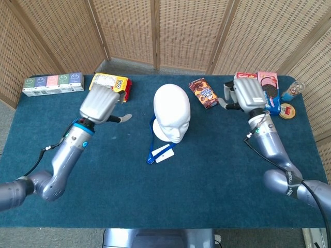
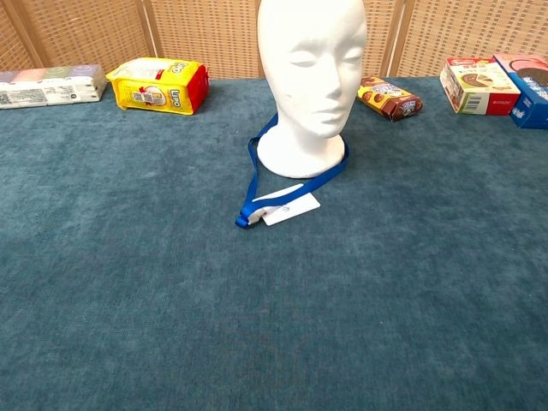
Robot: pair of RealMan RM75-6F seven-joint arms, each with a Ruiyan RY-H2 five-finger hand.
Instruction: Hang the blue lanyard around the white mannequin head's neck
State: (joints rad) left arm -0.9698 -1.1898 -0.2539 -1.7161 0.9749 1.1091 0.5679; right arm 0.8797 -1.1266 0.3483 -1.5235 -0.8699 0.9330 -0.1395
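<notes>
The white mannequin head point(image 1: 171, 112) point(image 2: 310, 81) stands upright at the table's middle. The blue lanyard point(image 1: 151, 145) point(image 2: 253, 175) loops around its neck and base, trailing forward on the cloth to a white badge card point(image 1: 165, 153) point(image 2: 291, 206). My left hand point(image 1: 101, 104) hovers left of the head, holding nothing, with a finger stretched toward it. My right hand point(image 1: 247, 94) hangs to the right of the head near the snack boxes, also holding nothing. Neither hand shows in the chest view.
A yellow snack pack point(image 1: 109, 83) point(image 2: 159, 85) and a row of small cartons point(image 1: 53, 83) lie at the back left. A brown biscuit pack point(image 1: 202, 92) point(image 2: 389, 96) and snack boxes point(image 1: 267, 88) point(image 2: 478, 83) sit at the back right, with a small jar point(image 1: 291, 92).
</notes>
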